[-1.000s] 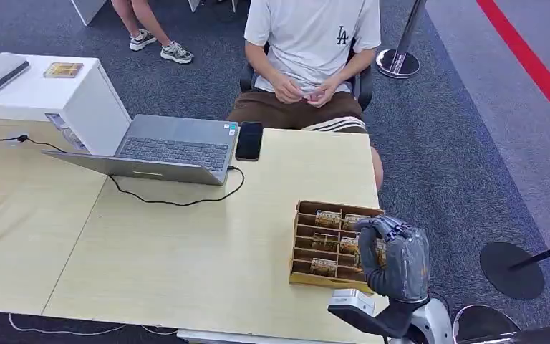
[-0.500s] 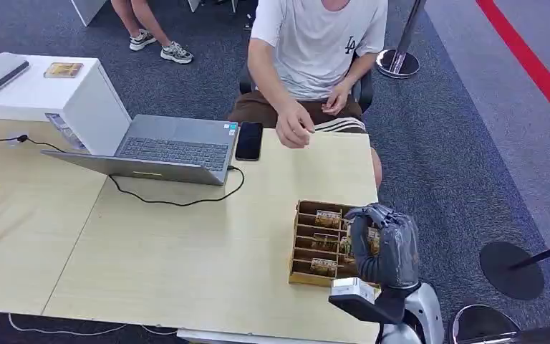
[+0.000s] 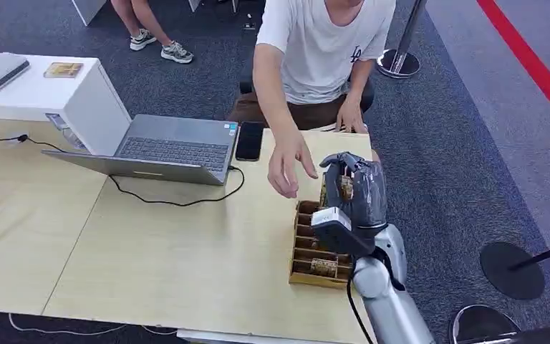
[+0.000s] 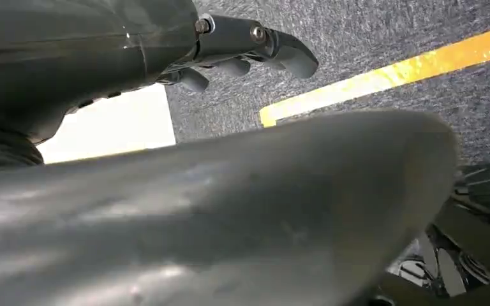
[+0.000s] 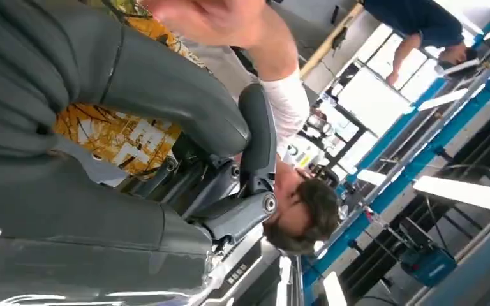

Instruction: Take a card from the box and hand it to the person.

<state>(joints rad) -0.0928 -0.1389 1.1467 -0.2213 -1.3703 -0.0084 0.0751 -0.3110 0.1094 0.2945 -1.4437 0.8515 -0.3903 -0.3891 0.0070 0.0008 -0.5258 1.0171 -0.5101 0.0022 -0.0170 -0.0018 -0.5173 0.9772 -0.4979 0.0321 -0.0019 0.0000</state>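
A: Card (image 3: 345,188) is up off the box (image 3: 303,242), pinched in the right hand (image 3: 354,193), above the box's far end near the table's (image 3: 186,251) right edge. Yellow-and-white print shows between thumb and fingers (image 5: 255,137) in the right wrist view.

B: Fingers?

A: Curled around the card, thumb pressing it from one side. Card stands roughly upright.

B: Person?

A: Seated at the far edge, leaning in. One hand, the person's hand (image 3: 286,163), reaches over the table, open, fingers down, just beside the right hand and not touching the card. Their other hand rests at the far edge.

B: Box?

A: Wooden, slotted, at the near right corner; more cards stand in its compartments, one in the nearest row.

B: Left hand?

A: Left hand (image 4: 242,48) hangs over grey carpet, fingers loosely bent and apart, holding nothing.

B: Else on the table?

A: Laptop (image 3: 165,147) toward the far edge, phone (image 3: 249,140) just beside it, a black cable (image 3: 179,201) looping out.
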